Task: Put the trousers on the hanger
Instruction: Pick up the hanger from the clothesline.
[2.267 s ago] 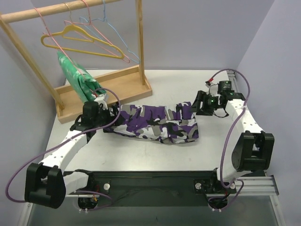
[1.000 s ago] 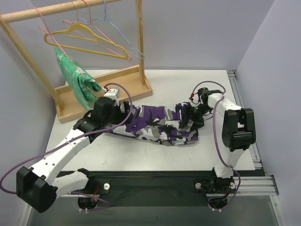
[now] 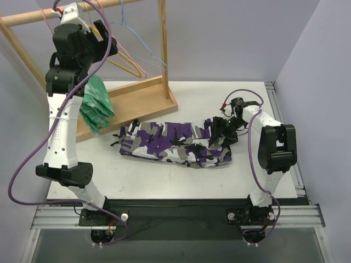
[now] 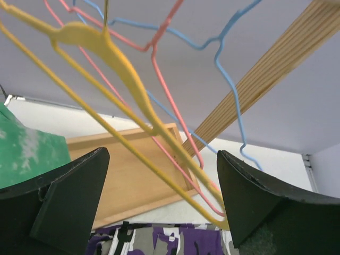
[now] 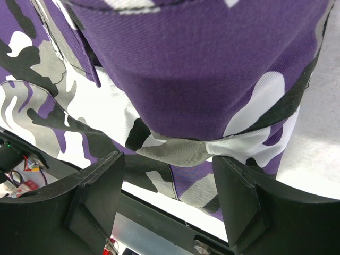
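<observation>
The camouflage trousers [image 3: 175, 143] lie flat and lengthwise on the white table. The yellow hanger [image 4: 127, 79] hangs on the wooden rail among the pink and blue ones. My left gripper [image 4: 164, 212] is raised to the rail and stands open, and the yellow hanger's lower corner [image 4: 215, 215] passes between its fingers, close to the right one. From above, that left gripper [image 3: 108, 46] hides most of the hanger. My right gripper [image 3: 224, 133] is low at the trousers' right end. It is open, with a fold of the trousers [image 5: 212, 106] lying between its fingers [image 5: 101, 196].
The wooden rack has a rail [image 3: 33, 17], a post [image 3: 163, 49] and a base tray [image 3: 137, 101] at the back left. A green-and-white garment [image 3: 93, 107] hangs there beside pink hangers [image 4: 164, 79] and a blue hanger [image 4: 228, 90].
My left arm has lifted from the trousers' left end up to the rail and the hangers. The trousers' left end now lies spread out. The right gripper stays at the right end.
</observation>
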{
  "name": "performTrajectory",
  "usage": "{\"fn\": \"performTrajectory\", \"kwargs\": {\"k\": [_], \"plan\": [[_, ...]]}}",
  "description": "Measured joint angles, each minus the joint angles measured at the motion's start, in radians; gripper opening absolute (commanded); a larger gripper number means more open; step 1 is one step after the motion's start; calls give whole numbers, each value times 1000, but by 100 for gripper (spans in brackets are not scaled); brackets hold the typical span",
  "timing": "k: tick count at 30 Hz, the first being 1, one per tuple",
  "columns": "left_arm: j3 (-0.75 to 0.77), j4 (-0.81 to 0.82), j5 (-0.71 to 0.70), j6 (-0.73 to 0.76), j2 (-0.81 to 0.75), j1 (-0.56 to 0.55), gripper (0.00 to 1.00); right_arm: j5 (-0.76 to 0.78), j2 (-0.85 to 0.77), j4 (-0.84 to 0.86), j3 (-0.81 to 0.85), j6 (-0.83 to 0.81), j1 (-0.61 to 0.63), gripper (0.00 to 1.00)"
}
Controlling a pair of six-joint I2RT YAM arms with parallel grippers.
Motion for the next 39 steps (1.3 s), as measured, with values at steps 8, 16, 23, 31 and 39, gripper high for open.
{"fn": "performTrajectory", "kwargs": {"k": [8, 16, 23, 31, 39], "plan": [[121, -46, 81, -27, 39, 99, 88, -9, 2, 2, 0, 0, 0, 67], [44, 13, 222, -111, 60, 219, 85, -18, 2, 9, -4, 0, 0, 67], [35, 63, 293, -154, 82, 221, 84, -23, 1, 24, -22, 0, 3, 67], [36, 85, 310, -158, 114, 221, 77, -26, 1, 31, -30, 0, 5, 67], [50, 82, 311, -159, 170, 221, 53, -26, 1, 32, -31, 0, 5, 67]]}}
